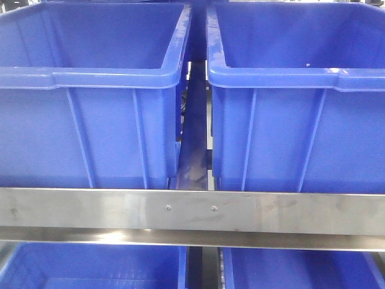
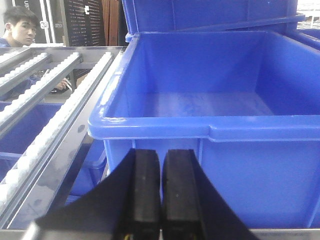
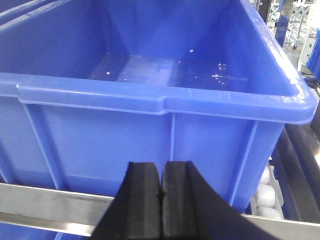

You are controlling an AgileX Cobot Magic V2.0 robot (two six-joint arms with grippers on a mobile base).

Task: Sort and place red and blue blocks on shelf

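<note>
No red or blue block shows in any view. The shelf's brushed steel front rail, with two small screws, crosses the front view below two big blue bins. My left gripper is shut with nothing between its black pads, facing the front wall of a blue bin. My right gripper is also shut and empty. It sits in front of another blue bin, just above the steel rail. Neither gripper appears in the front view.
Left bin and right bin stand side by side with a narrow gap. More blue bins sit on the tier below. White roller tracks run left of the left bin. A person stands at the far left.
</note>
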